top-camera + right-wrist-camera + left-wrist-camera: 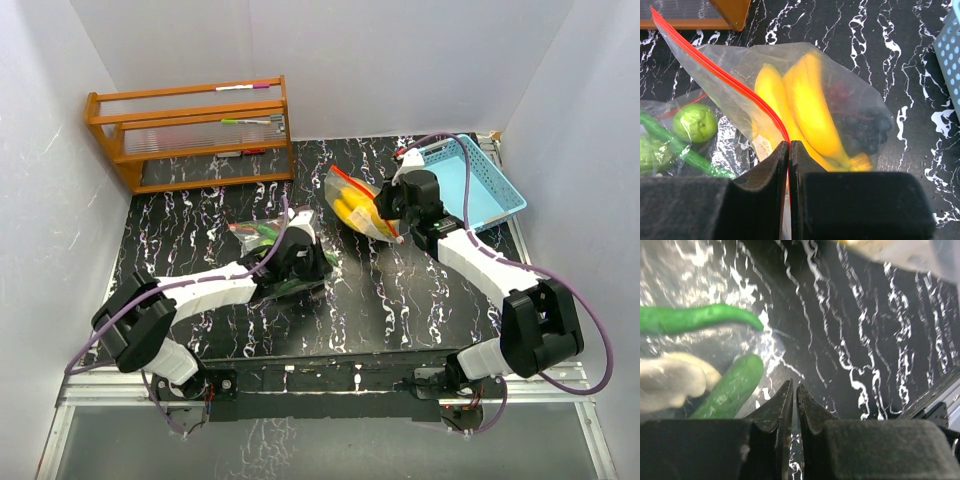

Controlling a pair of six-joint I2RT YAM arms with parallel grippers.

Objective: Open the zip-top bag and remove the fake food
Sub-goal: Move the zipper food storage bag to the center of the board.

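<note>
Slip risk: my right pincer (789,146) pinches only the red zip edge (715,71) of the bag (855,90), left pincer (795,390) pressed together, no 2nd grip.

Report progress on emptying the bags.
Done: nothing out yet. Bananas and grapes sit inside the banana bag; green vegetables are bagged too. In hand: right gripper pinches that bag's red zip; left gripper is shut by the vegetable bag. Left: open both, unload.

Left pincer (794,390), right pincer (788,146), both closed
</note>
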